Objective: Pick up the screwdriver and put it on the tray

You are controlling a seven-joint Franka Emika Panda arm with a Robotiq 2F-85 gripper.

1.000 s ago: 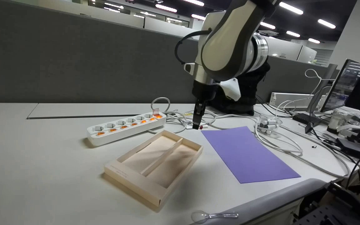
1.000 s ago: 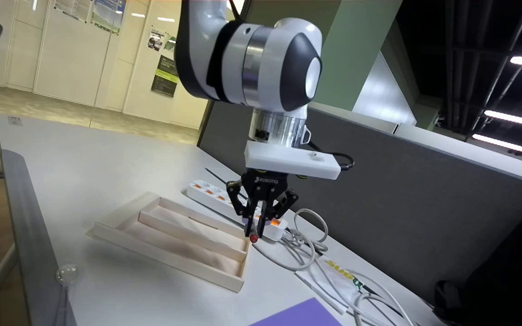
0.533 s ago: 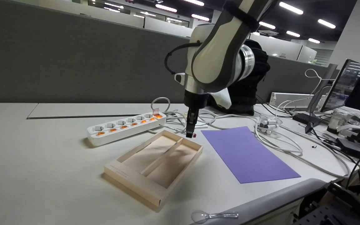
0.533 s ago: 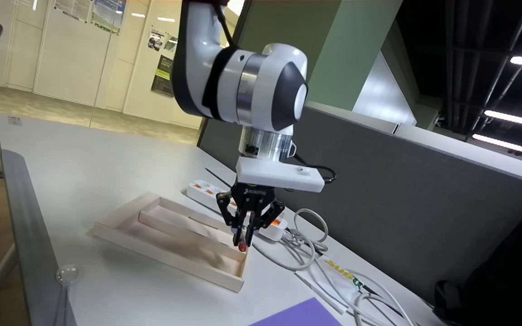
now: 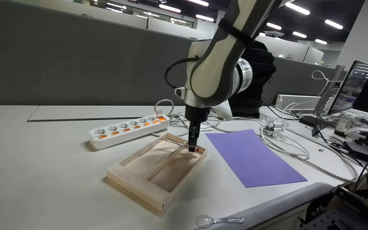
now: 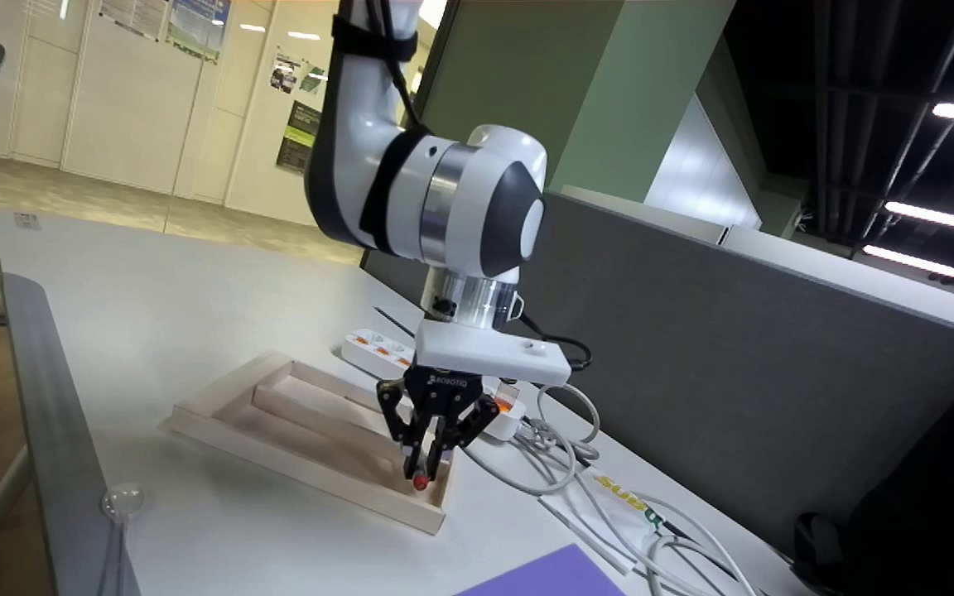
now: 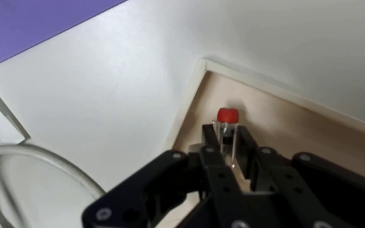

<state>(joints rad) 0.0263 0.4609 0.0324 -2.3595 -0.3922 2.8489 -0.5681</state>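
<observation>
The screwdriver is a thin, clear, pen-like stick with a red end. In an exterior view its shaft [image 5: 173, 142] lies roughly level across the tray's far end, over the divider. Its red end shows in an exterior view [image 6: 421, 482] and the wrist view [image 7: 227, 116]. My gripper [image 7: 225, 136] is shut on it near the red end, pointing down, also seen in both exterior views [image 5: 192, 149] [image 6: 421, 470]. The beige two-compartment tray [image 5: 133, 182] lies beneath, also in the other views [image 6: 303, 465] [image 7: 185, 103]. I cannot tell whether the screwdriver touches the tray.
A white power strip [image 5: 129, 134] lies beside the tray. A purple sheet [image 5: 254, 159] lies on its opposite side. White cables [image 6: 564, 463] run behind. A clear plastic spoon [image 5: 219, 220] lies near the table edge. A grey partition [image 5: 91, 64] stands at the back.
My gripper has moved down and sideways with the screwdriver in it, from behind the tray's far end to low over the tray. The tray has not moved.
</observation>
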